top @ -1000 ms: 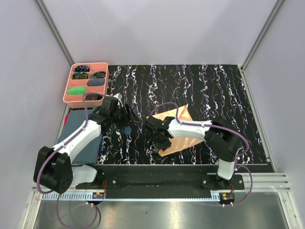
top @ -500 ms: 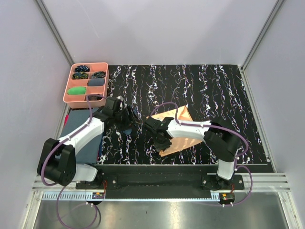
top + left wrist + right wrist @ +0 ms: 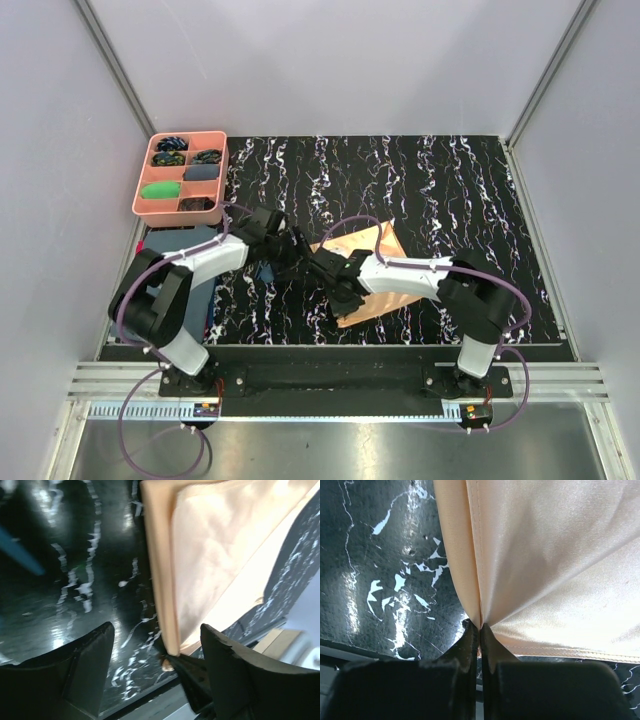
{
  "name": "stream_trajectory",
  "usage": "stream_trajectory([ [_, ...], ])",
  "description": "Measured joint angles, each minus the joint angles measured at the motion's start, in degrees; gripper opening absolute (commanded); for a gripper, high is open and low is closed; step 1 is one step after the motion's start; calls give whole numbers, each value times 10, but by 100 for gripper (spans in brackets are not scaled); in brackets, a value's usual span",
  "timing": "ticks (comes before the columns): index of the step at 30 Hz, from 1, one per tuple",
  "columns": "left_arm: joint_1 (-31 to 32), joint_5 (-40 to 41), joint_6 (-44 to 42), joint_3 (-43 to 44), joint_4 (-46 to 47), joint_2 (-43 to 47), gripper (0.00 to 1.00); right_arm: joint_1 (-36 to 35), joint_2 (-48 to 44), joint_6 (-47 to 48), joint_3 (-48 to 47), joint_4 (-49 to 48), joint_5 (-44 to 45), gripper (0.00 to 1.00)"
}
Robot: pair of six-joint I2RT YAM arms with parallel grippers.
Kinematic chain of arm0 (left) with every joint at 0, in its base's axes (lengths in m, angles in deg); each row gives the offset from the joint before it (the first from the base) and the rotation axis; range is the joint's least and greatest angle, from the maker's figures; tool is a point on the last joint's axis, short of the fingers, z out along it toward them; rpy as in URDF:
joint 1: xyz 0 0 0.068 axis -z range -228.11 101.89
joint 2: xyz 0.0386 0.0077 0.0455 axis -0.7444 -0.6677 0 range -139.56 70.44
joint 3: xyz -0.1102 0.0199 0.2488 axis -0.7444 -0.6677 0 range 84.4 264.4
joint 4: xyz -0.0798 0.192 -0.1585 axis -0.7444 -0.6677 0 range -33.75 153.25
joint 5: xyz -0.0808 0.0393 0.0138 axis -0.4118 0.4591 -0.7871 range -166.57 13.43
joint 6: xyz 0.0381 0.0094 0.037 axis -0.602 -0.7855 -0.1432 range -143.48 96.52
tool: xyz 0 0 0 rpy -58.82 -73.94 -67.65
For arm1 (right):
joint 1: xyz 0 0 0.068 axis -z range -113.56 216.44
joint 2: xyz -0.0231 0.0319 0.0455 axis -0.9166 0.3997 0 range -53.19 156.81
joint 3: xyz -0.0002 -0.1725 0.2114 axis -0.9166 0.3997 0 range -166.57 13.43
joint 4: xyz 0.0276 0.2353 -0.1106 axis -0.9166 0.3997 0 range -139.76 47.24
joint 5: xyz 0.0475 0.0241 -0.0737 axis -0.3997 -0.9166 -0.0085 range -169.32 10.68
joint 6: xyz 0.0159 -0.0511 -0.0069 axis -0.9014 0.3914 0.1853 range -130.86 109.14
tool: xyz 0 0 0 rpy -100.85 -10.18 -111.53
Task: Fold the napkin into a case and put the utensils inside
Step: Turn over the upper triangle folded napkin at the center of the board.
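Napkin [image 3: 356, 247] on table [image 3: 450, 190], tray [image 3: 139, 185] far left

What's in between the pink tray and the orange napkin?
In the top view, the open left claw and its arm stretch over speckled table between the tray and the napkin.

Peach-orange napkin [image 3: 545, 555], black white-veined table [image 3: 450, 190]

One camera hangs high behind the arm bases and looks down over the whole black marbled table [image 3: 450, 190]. The other two ride the wrists. Each peers forward between its own fingers, the left gripper [image 3: 157, 645] and the right gripper [image 3: 480, 630], from very close to the tabletop. All three views share an edge of the napkin [image 3: 365, 245].
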Motion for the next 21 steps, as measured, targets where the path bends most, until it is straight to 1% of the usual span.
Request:
stream_trajectory([
  [9, 14, 18, 61, 35, 19, -57, 68, 1, -23, 8, 24, -22, -2, 0],
  [18, 16, 31, 81, 69, 21, -106, 61, 7, -60, 11, 31, -38, -9, 0],
  [21, 17, 37, 83, 79, 23, -113, 56, 15, -69, 13, 35, -44, -15, 0],
])
